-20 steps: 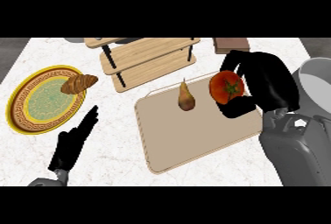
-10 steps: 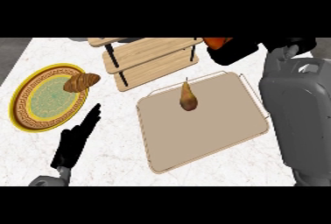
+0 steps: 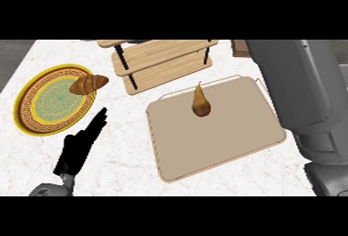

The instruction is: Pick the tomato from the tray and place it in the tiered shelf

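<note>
One pear [image 3: 200, 103] on tray [image 3: 224, 147]; left robot hand [image 3: 80, 145] spread; right unseen.

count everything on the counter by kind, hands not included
food items: 2, a croissant and a pear
plates: 1, the yellow-rimmed plate
trays: 1, the tan tray
shelves: 1, the wooden tiered shelf
boxes: 1, the brown box
total: 6
No tomato shows in this view.
</note>
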